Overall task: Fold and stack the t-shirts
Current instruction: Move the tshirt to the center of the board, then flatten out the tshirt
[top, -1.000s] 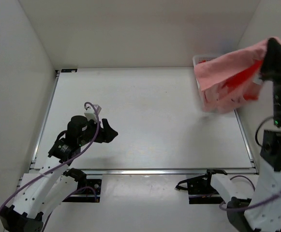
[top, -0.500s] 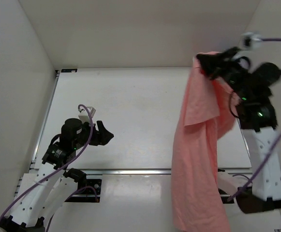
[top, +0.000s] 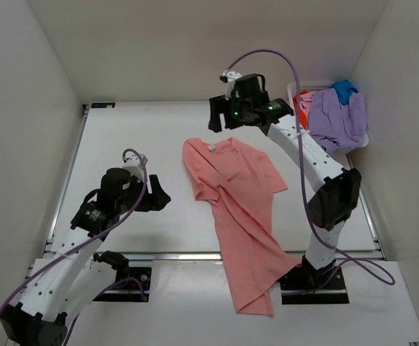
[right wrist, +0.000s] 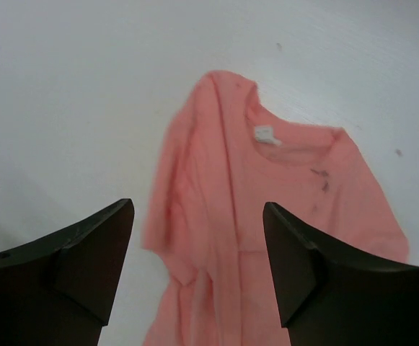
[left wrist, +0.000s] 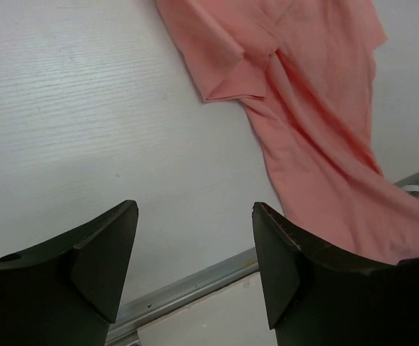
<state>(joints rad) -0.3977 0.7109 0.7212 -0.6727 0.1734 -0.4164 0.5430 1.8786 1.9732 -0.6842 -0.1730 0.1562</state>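
The salmon-pink t-shirt [top: 234, 194] lies rumpled on the desk [top: 122, 130], a little right of the middle. It runs from its collar at 12 o'clock down to its hem at 5 o'clock. The hem end trails over the near edge of the desk, between the two arm bases. One sleeve is folded in over the body on the side toward 9 o'clock, and long creases run down the cloth.

At 9 o'clock of the shirt's middle, apart from it, the left fingers [top: 162, 198] hang over bare desk. They are spread wide with nothing between them. In the left wrist view the folded sleeve and the long lower part of the shirt lie beyond the fingertips.

Farther on, at 12 o'clock of the collar, the right fingers [top: 218, 119] are above the desk, also spread wide and empty. The right wrist view looks down on the collar and its small white label [right wrist: 265, 135].

In the far corner at 2 o'clock stands a white basket [top: 294, 89]. A lavender t-shirt [top: 337, 119] drapes over its rim. A bright blue t-shirt [top: 345, 90] and an orange-red t-shirt [top: 306, 97] show behind the lavender one.
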